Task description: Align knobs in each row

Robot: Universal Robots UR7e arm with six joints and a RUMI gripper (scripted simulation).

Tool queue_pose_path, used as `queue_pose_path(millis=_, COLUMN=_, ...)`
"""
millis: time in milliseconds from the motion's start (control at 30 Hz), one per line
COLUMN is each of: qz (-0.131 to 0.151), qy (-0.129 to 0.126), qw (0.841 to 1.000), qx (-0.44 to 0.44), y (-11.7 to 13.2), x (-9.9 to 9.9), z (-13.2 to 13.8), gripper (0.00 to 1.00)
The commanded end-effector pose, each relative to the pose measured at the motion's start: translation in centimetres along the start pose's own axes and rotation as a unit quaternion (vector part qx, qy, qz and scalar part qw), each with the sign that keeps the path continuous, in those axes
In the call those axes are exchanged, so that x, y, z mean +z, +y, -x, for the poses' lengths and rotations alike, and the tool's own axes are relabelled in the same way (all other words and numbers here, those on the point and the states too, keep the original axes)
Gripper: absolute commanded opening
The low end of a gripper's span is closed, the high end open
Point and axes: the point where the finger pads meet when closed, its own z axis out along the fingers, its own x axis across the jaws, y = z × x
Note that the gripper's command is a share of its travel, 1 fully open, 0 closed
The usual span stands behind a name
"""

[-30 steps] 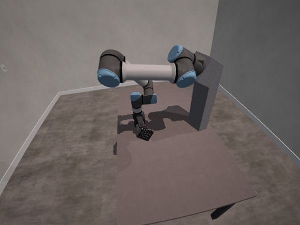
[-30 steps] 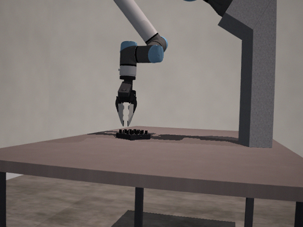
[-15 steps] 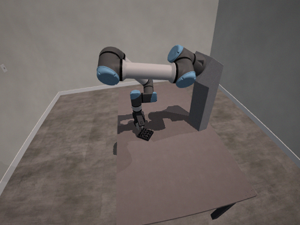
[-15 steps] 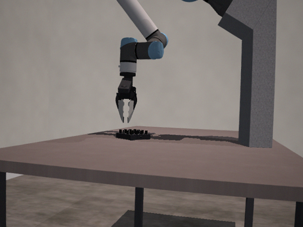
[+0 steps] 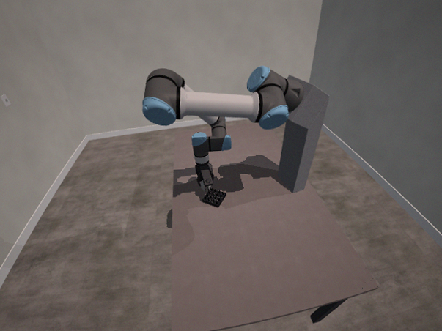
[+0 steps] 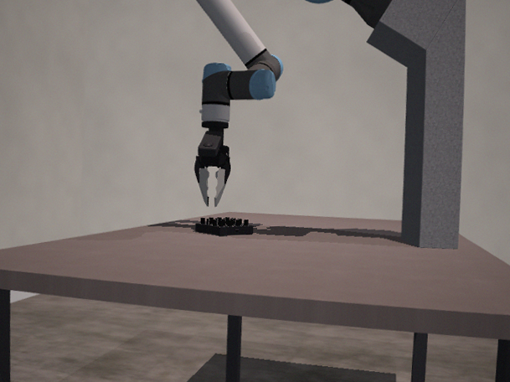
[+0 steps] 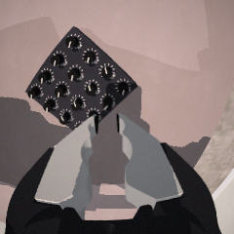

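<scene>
Your hand (image 6: 212, 205) hangs above the knob box (image 6: 223, 226), jaws nearly pressed together, pinching nothing. Spread them, centre over the odd knob, then descend straight.

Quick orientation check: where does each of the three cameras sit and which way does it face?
Top: high, looking down on the table, whole arm and pedestal visible.
Exterior: near table height, side-on; forearm, wrist and hand above the knob box.
Wrist: on the hand, looking down past both fingers at the knob box.
All three share the knob box and hand.
</scene>
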Motion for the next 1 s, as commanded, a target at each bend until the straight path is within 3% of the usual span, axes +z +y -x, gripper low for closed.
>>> queue_pose_path(millis=0, qz=0.000, qy=0.000, qw=1.000, qx=0.016, y=-0.02, x=-0.06, z=-0.06, gripper=0.11)
queue_pose_path(millis=433, qz=0.000, qy=0.000, qw=0.991, qx=0.132, y=-0.14, x=-0.32, z=-0.21, gripper=0.11)
queue_pose_path(millis=900, qz=0.000, qy=0.000, qw=0.940, qx=0.341, y=-0.15, x=-0.80, z=-0.41, gripper=0.11)
queue_pose_path(millis=967, qz=0.000, qy=0.000, qw=0.940, qx=0.341, y=-0.15, x=-0.80, z=-0.41, gripper=0.11)
